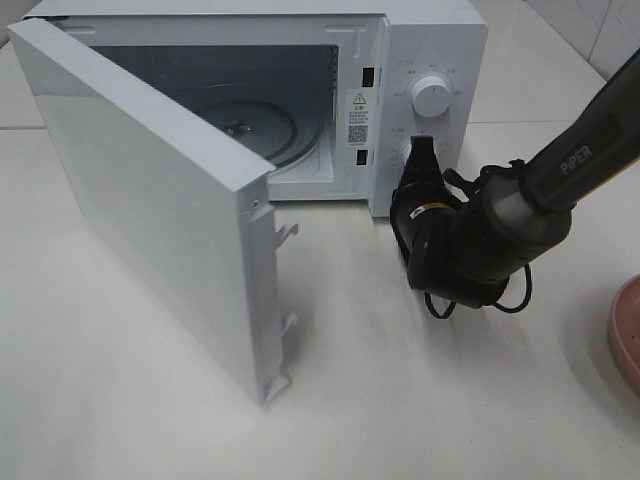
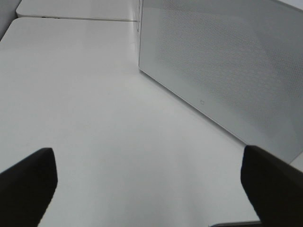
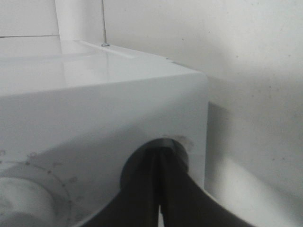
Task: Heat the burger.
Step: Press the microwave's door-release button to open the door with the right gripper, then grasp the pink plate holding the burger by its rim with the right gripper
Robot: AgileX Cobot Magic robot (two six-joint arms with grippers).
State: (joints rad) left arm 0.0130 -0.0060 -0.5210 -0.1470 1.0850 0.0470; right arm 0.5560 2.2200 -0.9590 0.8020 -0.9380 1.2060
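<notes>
two grippers, one microwave [image 1: 420, 60], no burger on show.

item 1, burger: not visible in any view. only a sliver of the pink plate [image 1: 628, 335] shows at the table's [image 1: 420, 400] right edge in the high view, and whether the burger sits on it cannot be told.

handling, judged: light, soft, loosely stacked. it will squash under a hard pinch and the layers may slide apart. best taken low across the bun's sides with a gentle close, and kept level.

item 2, microwave: door [image 1: 150, 210] swung wide, turntable [image 1: 255, 125] bare, cavity ready to receive.

item 3, right gripper [image 1: 420, 152]: claw pinched shut on nothing, tip at the control panel just below the upper dial [image 1: 431, 97].

item 4, left gripper [image 2: 147, 163]: claw spread wide and empty, hovering over bare table beside the microwave's open door.

views compared:
- the high view alone shows the turntable and the plate edge, but not the left gripper.
- the right wrist view alone shows its fingers [image 3: 180, 198] closed together against a round dark control on the panel.
- the left wrist view alone shows the left claw's spread.
</notes>
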